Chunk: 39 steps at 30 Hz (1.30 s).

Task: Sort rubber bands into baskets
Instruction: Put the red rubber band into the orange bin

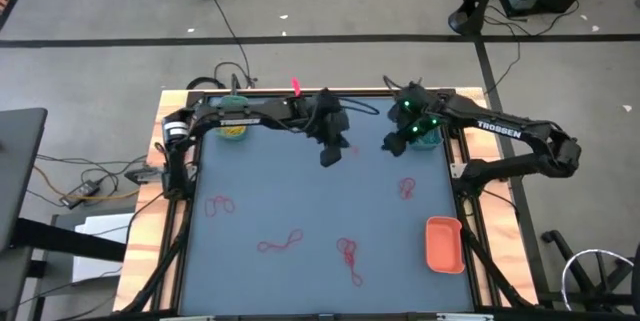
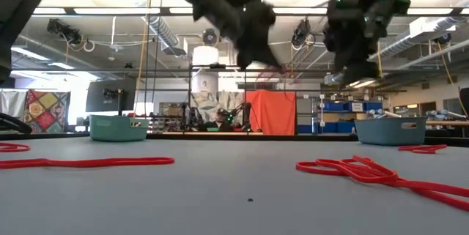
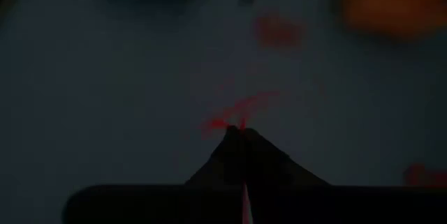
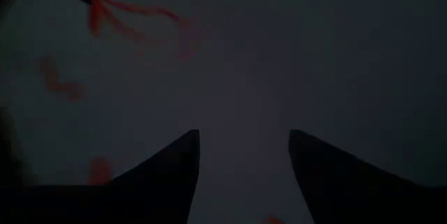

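My left gripper (image 1: 333,153) is raised above the table's far middle and shut on a red rubber band (image 3: 241,109); it also shows in the low view (image 2: 253,48). My right gripper (image 1: 393,145) is open and empty in the air, beside the teal basket (image 1: 428,137), its fingers (image 4: 167,175) wide apart. The green basket (image 1: 233,127), with yellow bands in it, stands at the far left. The orange-red basket (image 1: 445,244) stands at the near right. Red rubber bands lie flat on the mat in several clusters (image 1: 220,204) (image 1: 280,244) (image 1: 348,253) (image 1: 407,188). My left gripper pinches the red rubber band between its two fingertips (image 3: 230,140), at one end of the loops (image 3: 225,124). The band is lifted clear of the table and trails loosely from the tips, as the right wrist view shows (image 4: 133,15).
The grey mat (image 1: 300,191) sits inside a black frame (image 1: 150,191). In the low view red bands lie close to the camera at left (image 2: 88,163) and right (image 2: 366,170). Cables lie on the floor beyond the far edge.
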{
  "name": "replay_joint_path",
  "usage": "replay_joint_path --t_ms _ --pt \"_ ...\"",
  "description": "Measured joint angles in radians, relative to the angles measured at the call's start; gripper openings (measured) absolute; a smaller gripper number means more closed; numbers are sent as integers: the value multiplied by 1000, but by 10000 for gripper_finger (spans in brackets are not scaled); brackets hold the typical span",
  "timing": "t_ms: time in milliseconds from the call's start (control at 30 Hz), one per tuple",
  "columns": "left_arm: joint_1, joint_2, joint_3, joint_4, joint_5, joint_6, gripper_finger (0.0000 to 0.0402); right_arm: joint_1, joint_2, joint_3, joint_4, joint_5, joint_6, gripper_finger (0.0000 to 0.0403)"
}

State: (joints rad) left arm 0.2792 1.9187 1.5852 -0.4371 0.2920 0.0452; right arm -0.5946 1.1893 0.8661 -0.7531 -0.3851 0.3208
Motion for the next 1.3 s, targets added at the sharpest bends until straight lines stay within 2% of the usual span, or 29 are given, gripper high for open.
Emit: replay_joint_path --t_ms 167,267,367,500,633,733,867,900,1100,1300 --pt "-30 -32 4 109 34 -50 4 94 -7 0 219 -114 73 232" --pt "-40 -26 0 107 27 -63 4 146 -8 0 356 -126 121 232" --pt "-54 -29 1 112 25 -85 3 188 -8 0 416 -108 130 232" --pt "-70 -29 1 110 26 -107 3 220 -8 0 390 -98 124 220" --pt "-81 -29 1 112 26 -128 3 247 -8 0 356 -72 123 182" --pt "-87 -29 2 113 26 -139 3 266 -8 0 340 -43 122 130" --pt "-96 -29 2 112 26 -140 3 279 -8 0 342 -3 127 28" --pt "-98 -29 2 113 26 -140 3 279 -8 0 346 3 130 16" --pt "-107 -29 2 112 26 -153 6 279 -8 0 371 -5 149 7" --pt "-100 -29 2 112 75 -191 36 279 -9 0 306 -30 157 4"
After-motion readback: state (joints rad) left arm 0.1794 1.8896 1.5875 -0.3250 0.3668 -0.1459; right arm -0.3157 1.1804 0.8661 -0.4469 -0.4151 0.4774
